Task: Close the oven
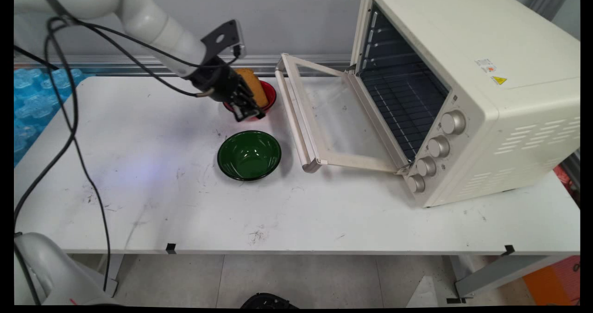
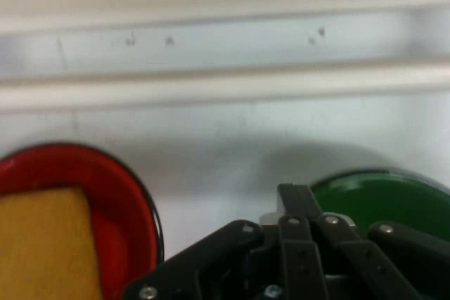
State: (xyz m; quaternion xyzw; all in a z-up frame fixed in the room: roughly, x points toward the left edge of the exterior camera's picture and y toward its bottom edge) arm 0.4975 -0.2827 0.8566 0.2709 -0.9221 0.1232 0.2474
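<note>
A: Where is the pincer (image 1: 248,111) right now?

B: Low over the red bowl (image 1: 271,95) at the back of the worktop (image 1: 139,188), at the bowl's near rim. A yellow-brown slab, bread or a sponge (image 1: 254,85), I cannot say which, stands up in that bowl just behind the black linkage.

A: Is it pinching the slab?

B: No. In the hand view the linkage fills the bottom edge and looks drawn together, and the tips themselves are in sight, shut together. The slab (image 2: 42,244) lies off to the left of the linkage there, in the red bowl (image 2: 123,201), not between anything.

A: What else is close?

B: The green bowl (image 1: 249,154) sits empty just in front of the red one, on the near side; the hand view shows its rim (image 2: 380,198) on the right. Further right stands the cream toaster oven (image 1: 463,95), its glass door (image 1: 324,118) swung down flat toward the bowls, the wire rack inside bare.
</note>
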